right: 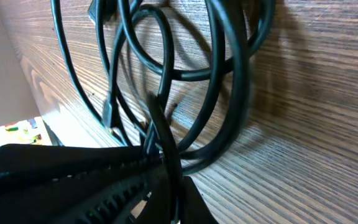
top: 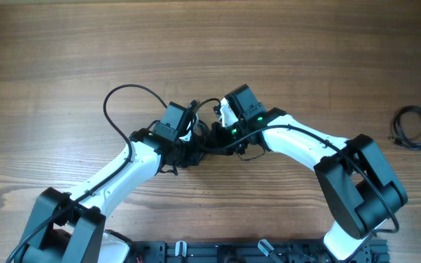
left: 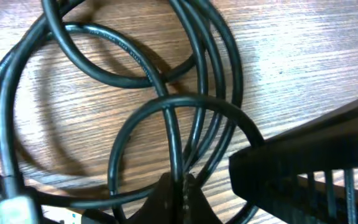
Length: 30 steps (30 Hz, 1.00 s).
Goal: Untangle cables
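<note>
While both arms are folded inward, wrists pitched down and meeting at the middle of the desk (top: 64, 44), the cables (left: 171, 134) are seen as a looped tangle lying between them; left tool (left: 180, 190) is pinched closed on one strand; right tool (right: 166, 171) is likewise clamped on a strand; a separate coiled cable (top: 415, 128) is seen far right, well apart.

Brown wood-grain table (top: 64, 58), evenly lit

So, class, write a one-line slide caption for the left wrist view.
Looped black cables lie tangled on the wooden table, with the left arm's jaws pinching one strand.
</note>
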{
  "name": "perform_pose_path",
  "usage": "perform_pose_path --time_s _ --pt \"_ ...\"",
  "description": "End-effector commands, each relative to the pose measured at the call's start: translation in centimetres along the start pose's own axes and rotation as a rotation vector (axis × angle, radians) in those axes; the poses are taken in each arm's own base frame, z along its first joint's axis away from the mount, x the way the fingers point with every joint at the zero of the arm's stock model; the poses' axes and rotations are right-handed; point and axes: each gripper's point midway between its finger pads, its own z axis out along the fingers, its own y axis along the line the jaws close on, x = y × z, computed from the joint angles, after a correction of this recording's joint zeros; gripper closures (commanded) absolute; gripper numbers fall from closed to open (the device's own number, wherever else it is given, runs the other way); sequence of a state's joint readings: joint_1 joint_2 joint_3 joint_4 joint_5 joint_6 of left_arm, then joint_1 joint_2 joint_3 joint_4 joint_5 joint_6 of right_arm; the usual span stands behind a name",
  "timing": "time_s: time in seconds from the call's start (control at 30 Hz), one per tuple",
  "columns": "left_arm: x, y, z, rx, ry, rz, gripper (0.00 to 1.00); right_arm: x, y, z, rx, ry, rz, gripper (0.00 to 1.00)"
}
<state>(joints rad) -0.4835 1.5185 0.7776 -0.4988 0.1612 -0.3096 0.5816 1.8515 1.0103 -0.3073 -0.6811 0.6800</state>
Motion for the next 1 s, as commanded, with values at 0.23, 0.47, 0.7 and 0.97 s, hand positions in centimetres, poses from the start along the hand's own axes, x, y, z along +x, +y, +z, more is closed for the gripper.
perform_pose_path --time_s 0.23,0.47,0.7,0.97 --pt "0.5 3.8 -0.5 -0.094 0.02 -0.119 0.96 -1.8 2.2 -3.9 -0.308 0.062 0.032 0.96" --pt "0.4 6.3 -1.0 -0.119 0.029 -0.206 0.96 -3.4 1.4 -6.6 -0.394 0.037 0.062 0.96" --pt "0.6 4.8 -0.9 -0.033 0.05 -0.195 0.96 -5.6 -1.5 -7.2 -0.292 -0.079 0.06 0.96" --pt "-1.6 -3.3 -5.1 0.401 0.053 -0.155 0.96 -6.8 -5.5 -6.6 -0.07 -0.173 0.094 0.91"
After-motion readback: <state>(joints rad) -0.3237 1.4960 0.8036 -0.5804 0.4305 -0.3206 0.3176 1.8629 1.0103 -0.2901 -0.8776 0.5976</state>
